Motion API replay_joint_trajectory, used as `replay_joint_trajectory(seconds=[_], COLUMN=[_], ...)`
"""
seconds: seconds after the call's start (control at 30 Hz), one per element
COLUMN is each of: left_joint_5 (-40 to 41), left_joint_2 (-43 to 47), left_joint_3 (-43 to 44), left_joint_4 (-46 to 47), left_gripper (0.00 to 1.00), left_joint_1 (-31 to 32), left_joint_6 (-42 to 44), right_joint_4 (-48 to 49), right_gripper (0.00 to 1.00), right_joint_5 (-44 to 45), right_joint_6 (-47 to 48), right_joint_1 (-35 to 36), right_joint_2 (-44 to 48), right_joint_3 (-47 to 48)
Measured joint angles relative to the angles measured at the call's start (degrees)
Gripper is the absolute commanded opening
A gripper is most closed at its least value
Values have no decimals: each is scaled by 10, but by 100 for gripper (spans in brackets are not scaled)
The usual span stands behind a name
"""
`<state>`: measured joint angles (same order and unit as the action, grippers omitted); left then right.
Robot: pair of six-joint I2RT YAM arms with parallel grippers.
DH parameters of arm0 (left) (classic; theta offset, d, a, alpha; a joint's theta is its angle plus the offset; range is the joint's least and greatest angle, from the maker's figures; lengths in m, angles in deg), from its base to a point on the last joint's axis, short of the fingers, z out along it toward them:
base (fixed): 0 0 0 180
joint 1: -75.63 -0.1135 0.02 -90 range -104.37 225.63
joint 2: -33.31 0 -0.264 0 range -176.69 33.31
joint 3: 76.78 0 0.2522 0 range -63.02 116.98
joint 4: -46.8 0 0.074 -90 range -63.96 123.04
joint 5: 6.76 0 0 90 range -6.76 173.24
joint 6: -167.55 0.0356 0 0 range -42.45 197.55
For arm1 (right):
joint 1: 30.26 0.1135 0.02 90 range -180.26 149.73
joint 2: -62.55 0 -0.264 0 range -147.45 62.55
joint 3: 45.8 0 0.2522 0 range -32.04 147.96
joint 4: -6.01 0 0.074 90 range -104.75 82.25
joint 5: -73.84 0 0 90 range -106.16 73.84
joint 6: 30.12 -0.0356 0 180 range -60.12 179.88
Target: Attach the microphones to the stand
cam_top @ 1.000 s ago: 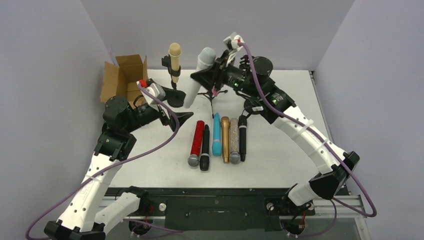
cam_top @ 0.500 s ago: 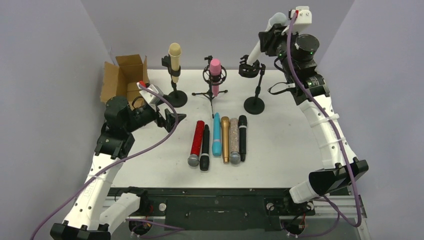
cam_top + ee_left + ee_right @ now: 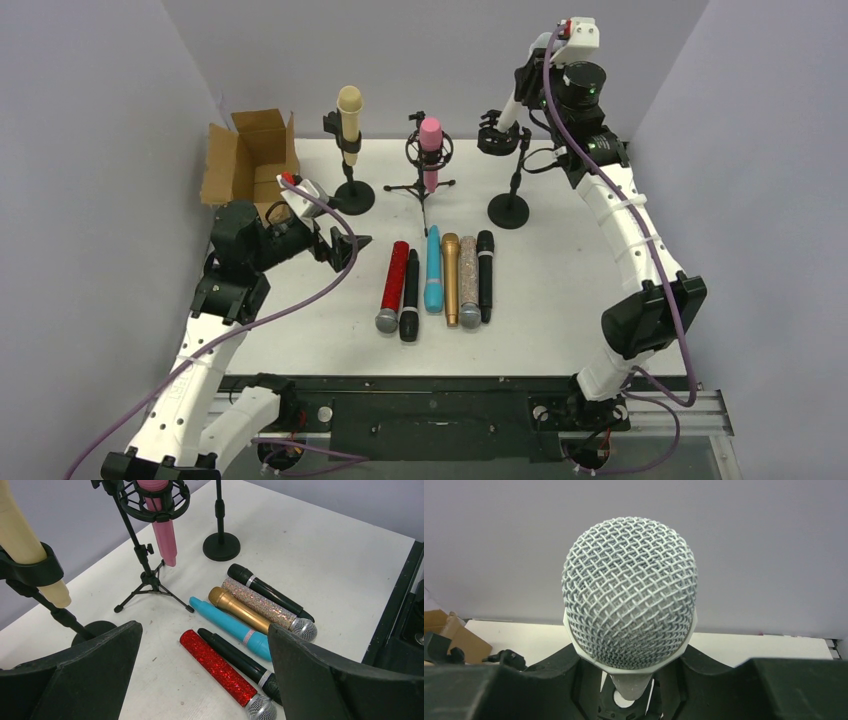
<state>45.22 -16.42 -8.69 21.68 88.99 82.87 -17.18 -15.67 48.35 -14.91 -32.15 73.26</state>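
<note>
Top external view: the right gripper [image 3: 528, 84] is seen raised high, behind and to the right of the tripod stand [image 3: 423, 187], with its jaws closed partway around the white microphone [image 3: 509, 105], which is held tilted with its head uppermost. The lower end of that microphone is placed at the clip [image 3: 497, 140] of the round-footed stand [image 3: 508, 211] just right of the tripod stand; whether it is seated in the clip cannot be told. In the right wrist view its grey mesh head [image 3: 630, 592] is shown upright between the two dark fingers [image 3: 499, 690]. The pink microphone [image 3: 431, 135] is hung upright in the ring mount of the tripod stand, and the cream microphone [image 3: 348, 110] is clipped upright in a second round-footed stand [image 3: 352, 196] to the left of the tripod stand. Just in front of the tripod stand, six microphones are laid side by side on the table [image 3: 570, 290], from left to right: red microphone [image 3: 395, 280], black microphone [image 3: 410, 297], teal microphone [image 3: 433, 270], gold microphone [image 3: 451, 277], glittery silver microphone [image 3: 467, 282] and second black microphone [image 3: 485, 275]. The left gripper [image 3: 342, 246] is held well above the table, in front and to the left of the tripod stand, its jaws spread wide with nothing between them. A cardboard box [image 3: 245, 160] is set well to the left of the tripod stand
</note>
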Motion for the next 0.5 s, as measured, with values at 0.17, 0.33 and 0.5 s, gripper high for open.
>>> replay_joint_trajectory(seconds=[0.17, 0.33, 0.5], left_joint_5=[0, 0, 0], left_joint_2=[-1, -2, -3], left_joint_3=[-1, -8, -13], left_joint_4=[6, 12, 13], left_gripper=[96, 96, 96], left_joint_1=[-1, -2, -3], left_joint_6=[9, 13, 14], right_joint_4=[3, 3, 0], right_gripper=[0, 0, 0], right_joint_5=[-8, -19, -25], right_joint_6=[-7, -13, -18], right_joint_1=[-4, -4, -4], right_joint_2=[-33, -35, -36], right_joint_3=[14, 17, 17])
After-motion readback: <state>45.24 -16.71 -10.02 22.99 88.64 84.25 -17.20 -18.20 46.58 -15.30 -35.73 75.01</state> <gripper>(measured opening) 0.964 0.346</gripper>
